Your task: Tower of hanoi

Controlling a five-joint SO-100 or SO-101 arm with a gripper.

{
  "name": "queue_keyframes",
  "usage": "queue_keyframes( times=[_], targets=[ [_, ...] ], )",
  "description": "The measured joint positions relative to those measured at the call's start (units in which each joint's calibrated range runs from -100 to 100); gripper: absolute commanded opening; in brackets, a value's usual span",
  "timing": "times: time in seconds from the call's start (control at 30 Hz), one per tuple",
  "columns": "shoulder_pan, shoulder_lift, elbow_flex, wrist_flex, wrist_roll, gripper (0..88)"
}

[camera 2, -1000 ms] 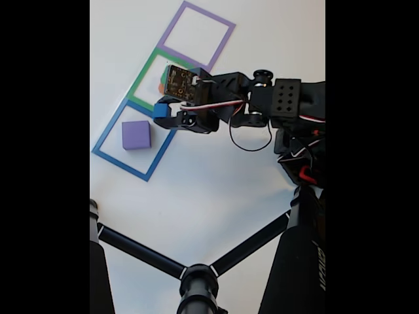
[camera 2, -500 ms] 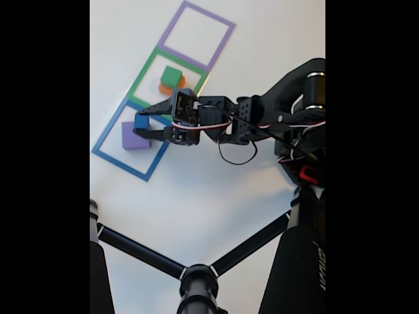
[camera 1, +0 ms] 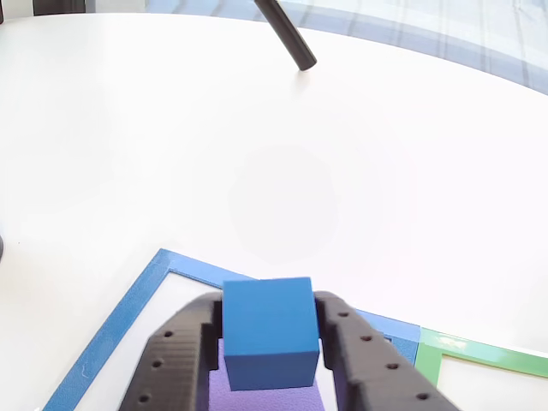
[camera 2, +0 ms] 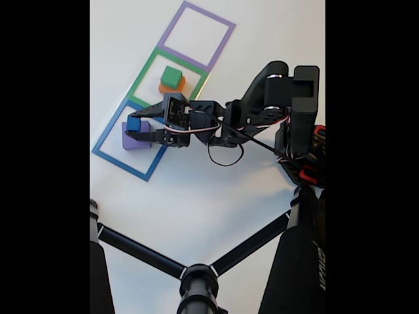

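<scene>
**Blue cube held over the purple block**

The gripper point(camera 2: 134, 124) has its two fingers point(camera 1: 175, 360) closed against the sides of the blue cube point(camera 1: 267, 330), directly above the purple block point(camera 2: 135, 140), which sits inside the blue outline point(camera 2: 105, 140) on the white table point(camera 1: 257, 154). Whether cube and block touch cannot be told. In the fixed view, the green block point(camera 2: 171, 76) rests on the orange block point(camera 2: 163, 87) inside the green outline point(camera 2: 145, 73).

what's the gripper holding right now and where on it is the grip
The gripper holds the blue cube, one finger on each of two opposite side faces, over the purple block.
</scene>
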Motion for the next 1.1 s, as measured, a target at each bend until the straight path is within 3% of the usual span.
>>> queue_keyframes(
  times=[0.57,0.67,0.83,1.1],
  targets=[
    [-0.70,4.31,0.00,-1.45,0.00,4.0],
    [-1.17,4.31,0.00,-1.69,0.00,7.9],
    [-1.05,5.40,-0.09,-2.98,0.00,23.8],
    [-1.05,5.40,-0.09,-2.98,0.00,24.3]
  ],
)
